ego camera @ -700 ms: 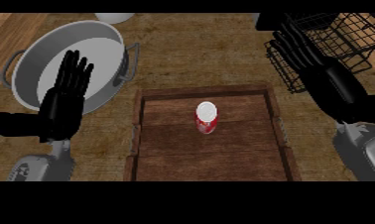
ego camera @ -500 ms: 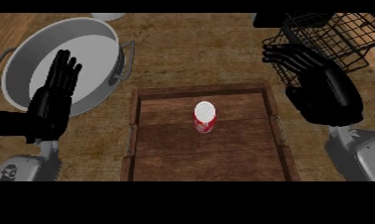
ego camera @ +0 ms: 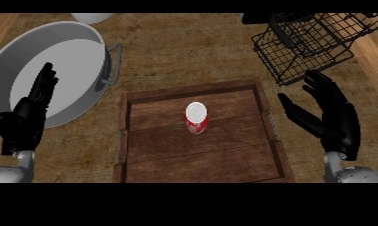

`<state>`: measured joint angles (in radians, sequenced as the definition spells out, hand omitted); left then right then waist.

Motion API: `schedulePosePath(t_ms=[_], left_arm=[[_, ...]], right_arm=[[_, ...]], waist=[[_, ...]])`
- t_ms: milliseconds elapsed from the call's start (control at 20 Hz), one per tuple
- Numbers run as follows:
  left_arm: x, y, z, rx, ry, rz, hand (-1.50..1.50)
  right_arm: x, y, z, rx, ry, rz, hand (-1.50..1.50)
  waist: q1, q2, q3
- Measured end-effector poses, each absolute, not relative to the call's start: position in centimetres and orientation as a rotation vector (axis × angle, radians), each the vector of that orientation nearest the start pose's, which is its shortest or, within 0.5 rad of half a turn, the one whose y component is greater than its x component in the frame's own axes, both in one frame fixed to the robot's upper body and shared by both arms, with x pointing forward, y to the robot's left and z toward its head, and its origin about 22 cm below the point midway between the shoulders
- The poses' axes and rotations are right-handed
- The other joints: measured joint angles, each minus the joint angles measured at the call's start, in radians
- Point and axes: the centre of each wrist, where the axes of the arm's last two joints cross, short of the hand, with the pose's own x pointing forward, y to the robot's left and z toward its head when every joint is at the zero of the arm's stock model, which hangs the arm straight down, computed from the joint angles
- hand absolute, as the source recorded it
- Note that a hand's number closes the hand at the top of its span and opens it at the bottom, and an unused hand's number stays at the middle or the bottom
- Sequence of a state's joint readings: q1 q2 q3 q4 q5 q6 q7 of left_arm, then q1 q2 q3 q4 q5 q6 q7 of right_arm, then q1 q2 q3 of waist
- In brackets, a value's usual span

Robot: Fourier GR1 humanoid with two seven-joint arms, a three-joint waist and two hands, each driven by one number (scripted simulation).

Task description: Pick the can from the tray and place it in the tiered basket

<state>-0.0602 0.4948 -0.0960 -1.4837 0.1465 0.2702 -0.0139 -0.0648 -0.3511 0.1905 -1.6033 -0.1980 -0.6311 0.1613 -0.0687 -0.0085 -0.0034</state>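
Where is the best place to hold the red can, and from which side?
Probably its round side wall, coming from the right: the can stands upright in the tray, clear of its walls, and the open right hand is nearest.

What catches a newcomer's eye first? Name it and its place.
The red can stands upright, alone in the middle of the wooden tray. The black wire basket sits at upper right, a large grey pot at left. The right hand is open beside the tray's right rim, below the basket.
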Motion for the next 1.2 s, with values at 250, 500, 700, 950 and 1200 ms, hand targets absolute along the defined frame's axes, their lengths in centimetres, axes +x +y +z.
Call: schedulePosePath(t_ms=[250, 500, 700, 950, 1200], left_arm=[[26.0, 31.8, 3.1, 0.449, -1.525, -0.185, 0.00], [26.5, 31.0, 3.1, 0.444, -1.521, -0.211, 0.00], [27.1, 30.2, 3.4, 0.440, -1.526, -0.231, 0.00], [27.6, 29.2, 3.4, 0.429, -1.535, -0.242, 0.00], [28.2, 29.2, 3.7, 0.426, -1.539, -0.249, 0.00]], right_arm=[[22.5, -23.5, 4.7, -0.532, -1.403, -0.190, -1.50], [21.3, -23.2, 6.7, -0.548, -1.259, 0.096, -1.50], [21.7, -22.2, 10.3, -0.555, -1.159, 0.276, -1.50], [23.5, -20.3, 14.6, -0.585, -1.114, 0.386, -1.50], [25.3, -18.4, 15.6, -0.572, -1.062, 0.434, -1.50]], waist=[[0.019, -0.001, -0.004], [0.043, 0.001, -0.008], [0.062, 0.003, -0.008], [0.084, 0.006, -0.005], [0.089, 0.007, -0.004]])
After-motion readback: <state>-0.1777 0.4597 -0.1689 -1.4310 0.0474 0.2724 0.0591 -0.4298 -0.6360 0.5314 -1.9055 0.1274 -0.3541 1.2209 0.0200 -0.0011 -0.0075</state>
